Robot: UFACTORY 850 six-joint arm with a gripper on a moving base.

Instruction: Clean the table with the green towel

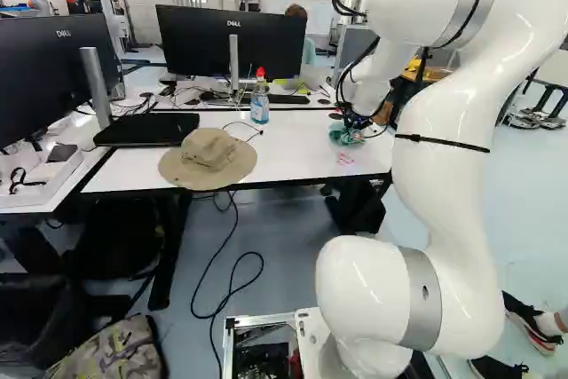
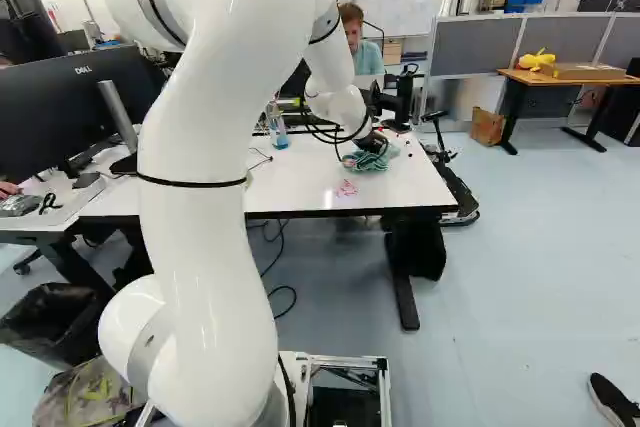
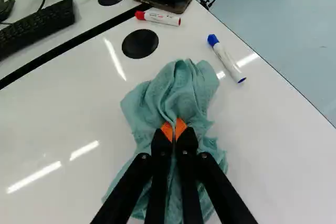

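- Nearest on the glossy white bench (image 1: 288,153): a tan, wide-brimmed fabric hat (image 1: 209,150), near the front edge.
- Pink scrawl (image 2: 346,188) on the bench, this side of the towel, too small to read.
- The black two-fingered claw (image 2: 372,143) is nearly closed, its orange pads (image 3: 180,127) pinching folds of the crumpled teal-green cloth towel (image 3: 181,93), which lies on the bench.
- Close by the towel, a blue-capped white marker (image 3: 227,61); farther, a red-capped one (image 3: 161,18).
- Clear red-capped bottle (image 1: 259,106), blue label, unreadable.
- Behind it, a black monitor (image 1: 191,43) with a pale logo.
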